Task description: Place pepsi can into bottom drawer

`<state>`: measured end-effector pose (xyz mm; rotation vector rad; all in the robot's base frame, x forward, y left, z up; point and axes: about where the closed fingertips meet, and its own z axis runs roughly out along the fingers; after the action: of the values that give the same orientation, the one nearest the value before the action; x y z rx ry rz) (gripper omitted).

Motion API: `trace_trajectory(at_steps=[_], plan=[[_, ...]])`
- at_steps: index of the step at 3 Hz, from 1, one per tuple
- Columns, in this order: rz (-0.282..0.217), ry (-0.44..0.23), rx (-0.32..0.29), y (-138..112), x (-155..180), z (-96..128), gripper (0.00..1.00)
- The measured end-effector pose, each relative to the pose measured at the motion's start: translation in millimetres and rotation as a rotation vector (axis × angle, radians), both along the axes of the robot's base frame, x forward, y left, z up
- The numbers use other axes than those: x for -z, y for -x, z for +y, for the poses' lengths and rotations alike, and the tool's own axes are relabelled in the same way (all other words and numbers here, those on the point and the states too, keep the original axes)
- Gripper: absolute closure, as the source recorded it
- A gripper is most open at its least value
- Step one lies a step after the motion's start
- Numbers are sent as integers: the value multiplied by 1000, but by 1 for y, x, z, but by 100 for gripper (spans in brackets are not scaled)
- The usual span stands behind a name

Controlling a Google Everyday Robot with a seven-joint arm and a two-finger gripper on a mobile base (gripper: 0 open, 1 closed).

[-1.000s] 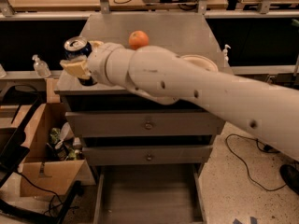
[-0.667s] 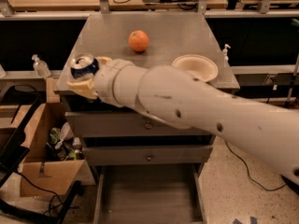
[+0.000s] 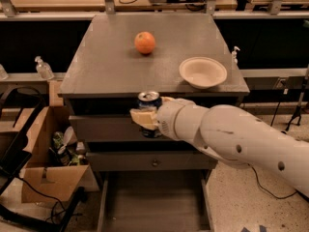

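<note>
The pepsi can [image 3: 149, 102], dark blue with a silver top, is held upright in my gripper [image 3: 146, 117], whose tan fingers [image 3: 141, 118] are shut around its body. The can hangs in the air in front of the cabinet's top drawer, just below the front edge of the cabinet top. The bottom drawer [image 3: 153, 202] is pulled open below, a wide grey tray with low side walls, and nothing shows inside it. My white arm [image 3: 231, 139] reaches in from the right.
An orange [image 3: 145, 42] and a white bowl [image 3: 203, 72] sit on the grey cabinet top [image 3: 111, 62]. A middle drawer with a knob [image 3: 154, 163] is closed. An open cardboard box [image 3: 46, 149] with clutter stands on the floor at left. Cables lie on the floor at right.
My gripper has carried the can from the cabinet top's left front corner rightward and down, off the top, to in front of the top drawer. The arm has swung lower, uncovering the bowl.
</note>
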<state>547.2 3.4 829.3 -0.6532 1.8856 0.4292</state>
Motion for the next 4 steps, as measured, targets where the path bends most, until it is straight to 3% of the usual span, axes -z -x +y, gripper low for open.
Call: trace_trajectory(at_steps=[1, 2, 3, 4], plan=[[102, -36, 70, -13, 41, -38, 100], [147, -69, 105, -25, 70, -62, 100], [154, -72, 104, -26, 74, -61, 100], [106, -105, 2, -32, 76, -53, 100]])
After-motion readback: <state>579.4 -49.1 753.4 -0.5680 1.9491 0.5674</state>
